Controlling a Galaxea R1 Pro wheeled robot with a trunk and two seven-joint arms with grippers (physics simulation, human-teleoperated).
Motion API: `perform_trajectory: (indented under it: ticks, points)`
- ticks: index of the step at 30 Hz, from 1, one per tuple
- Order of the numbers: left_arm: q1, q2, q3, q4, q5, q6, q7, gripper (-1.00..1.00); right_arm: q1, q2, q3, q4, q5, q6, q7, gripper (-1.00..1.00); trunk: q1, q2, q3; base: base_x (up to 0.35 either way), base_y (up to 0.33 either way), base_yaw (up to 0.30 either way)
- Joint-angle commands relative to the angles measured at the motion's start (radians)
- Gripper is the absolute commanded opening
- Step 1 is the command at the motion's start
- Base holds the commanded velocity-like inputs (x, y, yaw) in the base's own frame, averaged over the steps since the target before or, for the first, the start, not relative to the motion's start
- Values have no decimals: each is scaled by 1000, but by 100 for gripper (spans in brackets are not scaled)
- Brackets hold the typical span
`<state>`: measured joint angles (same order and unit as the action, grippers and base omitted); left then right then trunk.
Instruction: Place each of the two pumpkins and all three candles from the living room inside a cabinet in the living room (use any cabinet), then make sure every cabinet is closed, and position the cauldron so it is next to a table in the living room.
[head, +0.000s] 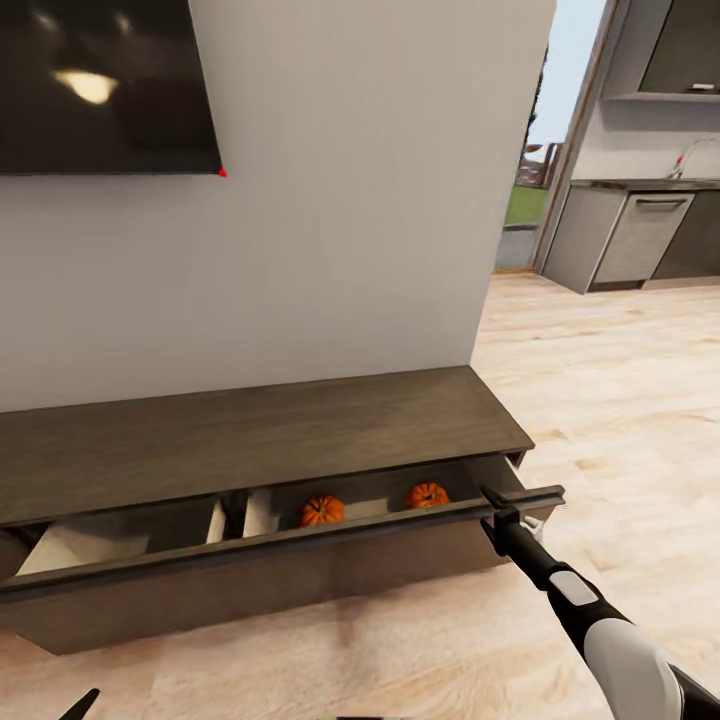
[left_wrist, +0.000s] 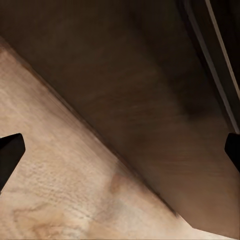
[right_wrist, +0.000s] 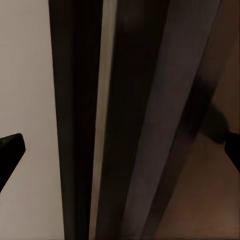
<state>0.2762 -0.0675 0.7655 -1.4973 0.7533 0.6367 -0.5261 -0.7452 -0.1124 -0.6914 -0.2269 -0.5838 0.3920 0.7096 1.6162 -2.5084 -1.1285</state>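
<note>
The long dark-brown cabinet (head: 260, 440) stands against the white wall with its wide drawer (head: 300, 545) pulled out. Two orange pumpkins (head: 321, 511) (head: 427, 495) sit in the drawer's right compartment, apart from each other. At the right end of the drawer front my right gripper (head: 497, 512) is open; in the right wrist view the dark front edge (right_wrist: 145, 125) runs between the spread fingers of that gripper (right_wrist: 120, 150). My left gripper (left_wrist: 120, 150) is open and low over the floor, facing the cabinet's front panel (left_wrist: 150, 90). The candles, cauldron and table are out of view.
A dark TV screen (head: 100, 85) hangs on the wall above the cabinet. The drawer's left compartment (head: 80, 548) shows a pale interior. Light wood floor (head: 620, 400) stretches to the right toward grey kitchen units (head: 640, 235) and a doorway.
</note>
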Motion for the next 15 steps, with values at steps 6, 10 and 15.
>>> perform_trajectory:
  ticks: [6,10,15]
  points:
    - [0,1,-2,0,0,0,0,100,0,0,2,0,-2,1,1,100,0,0,0,283,221,0]
    - [0,2,-2,0,0,-1,0,100,0,0,2,0,-2,1,1,100,0,0,0,280,230,0]
    - [0,2,-4,0,0,-2,1,100,0,0,3,-9,-2,-1,30,100,0,0,0,249,197,0]
